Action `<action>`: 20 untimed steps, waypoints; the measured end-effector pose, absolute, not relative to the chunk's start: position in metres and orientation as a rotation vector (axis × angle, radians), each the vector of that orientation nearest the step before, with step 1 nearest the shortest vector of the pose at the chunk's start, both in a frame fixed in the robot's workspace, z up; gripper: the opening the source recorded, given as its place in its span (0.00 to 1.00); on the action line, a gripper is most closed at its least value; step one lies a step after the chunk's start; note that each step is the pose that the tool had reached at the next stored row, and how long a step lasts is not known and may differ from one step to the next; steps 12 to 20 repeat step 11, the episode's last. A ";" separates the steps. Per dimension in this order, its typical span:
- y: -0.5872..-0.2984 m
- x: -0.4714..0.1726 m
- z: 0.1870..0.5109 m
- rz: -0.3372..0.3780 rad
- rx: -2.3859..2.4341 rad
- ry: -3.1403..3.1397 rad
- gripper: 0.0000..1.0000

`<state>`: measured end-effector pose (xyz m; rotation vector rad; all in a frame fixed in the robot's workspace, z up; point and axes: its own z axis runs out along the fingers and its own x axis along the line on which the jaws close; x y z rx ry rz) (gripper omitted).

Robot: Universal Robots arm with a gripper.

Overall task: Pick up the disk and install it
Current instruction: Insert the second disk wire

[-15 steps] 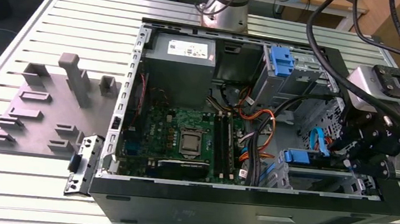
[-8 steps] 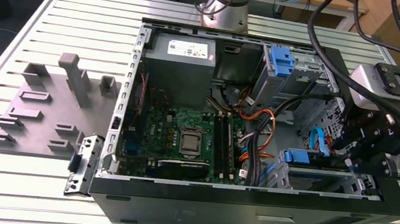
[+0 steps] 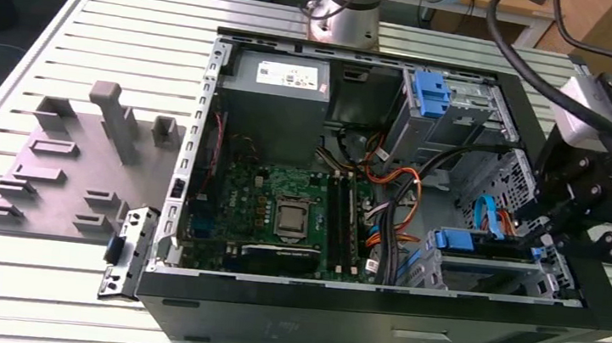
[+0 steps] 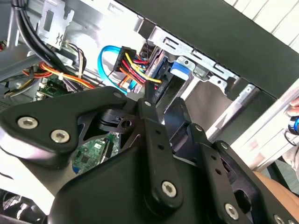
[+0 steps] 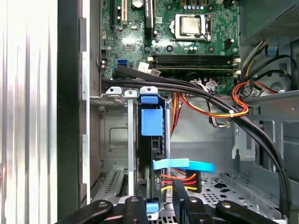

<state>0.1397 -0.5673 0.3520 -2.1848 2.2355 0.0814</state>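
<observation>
The disk stands on edge in the lower drive cage of the open computer case, and its blue handle faces the motherboard. In the exterior view that blue handle marks the disk at the case's lower right. My gripper is at the disk's other end, by the orange, red and yellow power wires, reaching in over the case's right wall. The same gripper hangs low over the cage's outer end. In the second wrist view the gripper points at the cage and its wiring.
A light blue data cable crosses beside the disk. Thick black cables run past the cage's inner end. An upper cage with a fixed blue bracket and the grey power supply sit at the back. A grey fixture block lies on the slatted table.
</observation>
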 end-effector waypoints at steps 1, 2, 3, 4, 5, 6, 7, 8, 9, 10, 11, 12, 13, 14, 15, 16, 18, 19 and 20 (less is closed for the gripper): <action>-0.567 0.140 0.354 0.081 -2.185 2.235 0.36; -0.567 0.140 0.356 0.081 -2.185 2.235 0.36; -0.567 0.140 0.357 0.081 -2.185 2.235 0.36; -0.567 0.140 0.359 0.081 -2.185 2.235 0.36; -0.567 0.140 0.360 0.081 -2.185 2.235 0.36; -0.567 0.140 0.361 0.082 -2.185 2.235 0.36; -0.567 0.140 0.361 0.082 -2.185 2.235 0.36; -0.567 0.140 0.362 0.081 -2.185 2.235 0.36; -0.567 0.140 0.363 0.081 -2.185 2.235 0.36; -0.567 0.140 0.363 0.081 -2.185 2.235 0.36; -0.567 0.140 0.363 0.081 -2.185 2.235 0.36; -0.567 0.140 0.363 0.081 -2.185 2.235 0.36; -0.567 0.140 0.363 0.081 -2.185 2.235 0.36; -0.567 0.140 0.363 0.081 -2.185 2.235 0.36; -0.567 0.140 0.363 0.081 -2.185 2.235 0.36; -0.567 0.140 0.363 0.081 -2.185 2.235 0.36; -0.567 0.140 0.363 0.081 -2.185 2.235 0.36; -0.567 0.140 0.363 0.081 -2.185 2.235 0.36; -0.567 0.140 0.363 0.081 -2.185 2.235 0.36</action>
